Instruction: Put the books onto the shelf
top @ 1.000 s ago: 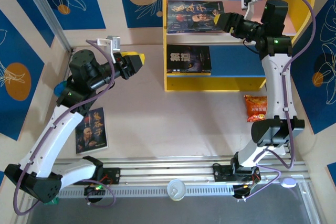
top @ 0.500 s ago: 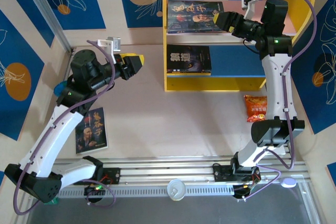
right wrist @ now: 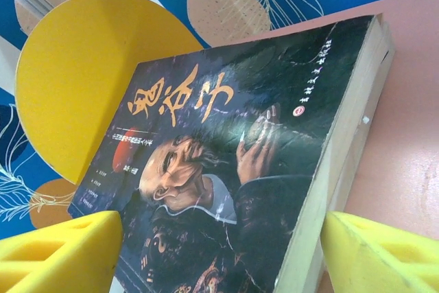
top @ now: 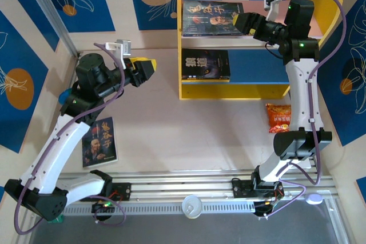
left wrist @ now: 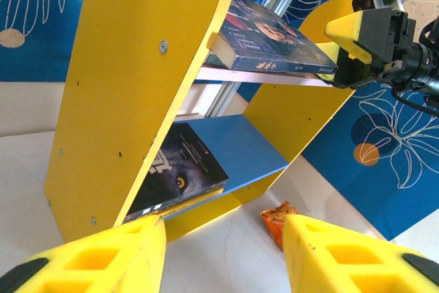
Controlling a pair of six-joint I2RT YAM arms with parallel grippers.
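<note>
1. Bearded-man book [top: 210, 18] lies on the shelf's [top: 234, 91] pink upper board, wolf book [top: 206, 64] on its blue board.
2. Right pincer [top: 242, 24], jaws wide, straddles the upper book's right edge.
3. Left pincer [left wrist: 223, 252], apart and empty, hovers left of the shelf.

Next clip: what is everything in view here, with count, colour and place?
shelf: 1, yellow sides, pink upper board, blue lower board, far side of table
top book: 1, dark, on pink board
wolf book: 1, dark, on blue board
table book: 1, dark, beside left arm
packet: 1, orange, on table in front of shelf
cup: 1, white, near rail
left hand: yellow fingers, open, empty, left of shelf
right hand: yellow fingers, open, straddling top book
</note>
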